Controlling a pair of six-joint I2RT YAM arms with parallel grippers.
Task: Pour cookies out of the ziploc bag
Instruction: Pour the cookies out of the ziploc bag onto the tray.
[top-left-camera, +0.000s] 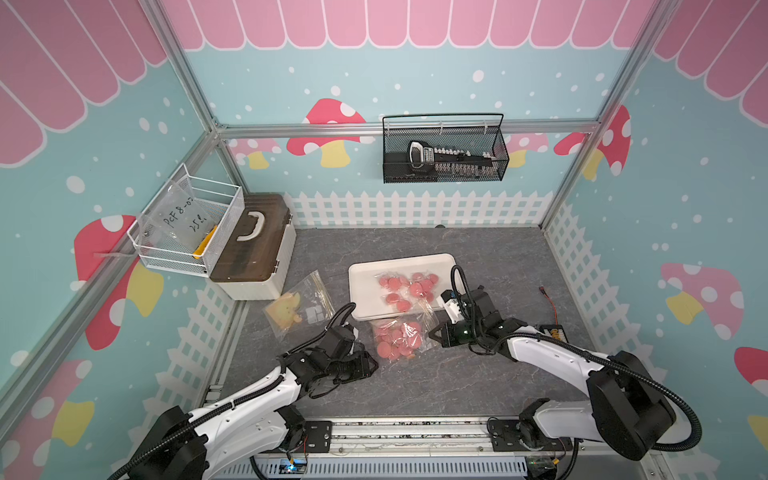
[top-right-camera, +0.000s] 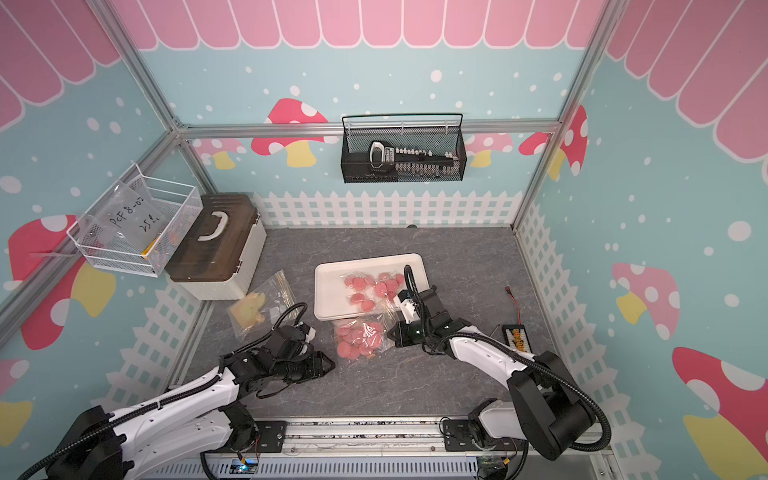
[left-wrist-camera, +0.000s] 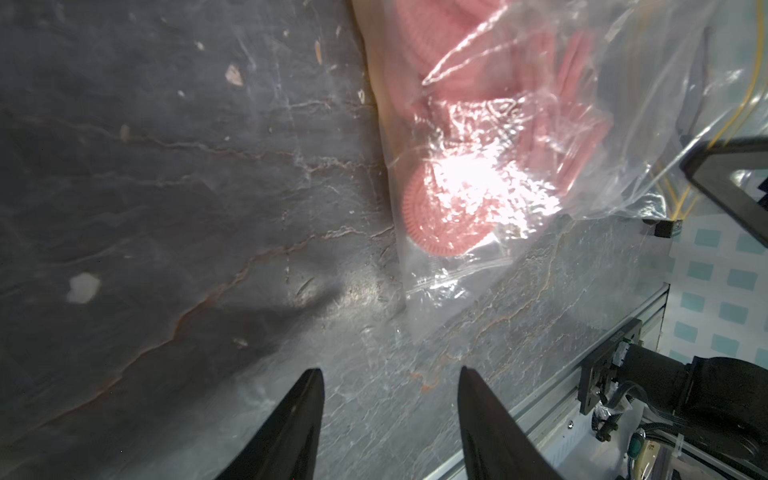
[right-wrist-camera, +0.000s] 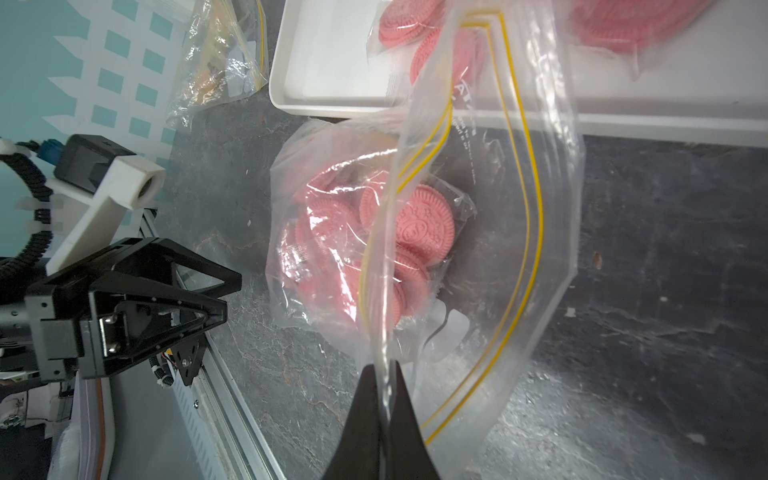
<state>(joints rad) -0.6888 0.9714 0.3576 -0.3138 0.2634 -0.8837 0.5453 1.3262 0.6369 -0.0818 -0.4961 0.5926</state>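
Cookies (right-wrist-camera: 424, 224) partly poured | right pincer (right-wrist-camera: 382, 366) clenched on ziploc bag (right-wrist-camera: 552, 208) rim | left pincer (left-wrist-camera: 390, 370) released, at bag's 8 o'clock | next: lift bottom corner

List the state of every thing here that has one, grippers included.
Clear ziploc bag with yellow zip: mouth open, cookies inside.
Round pink cookies: some in the bag, some on the tray.
White rectangular tray: partly filled.
Right gripper: shut on the bag's lip.
Left gripper: open, empty, beside the bag.
Brown-lidded white box: closed.
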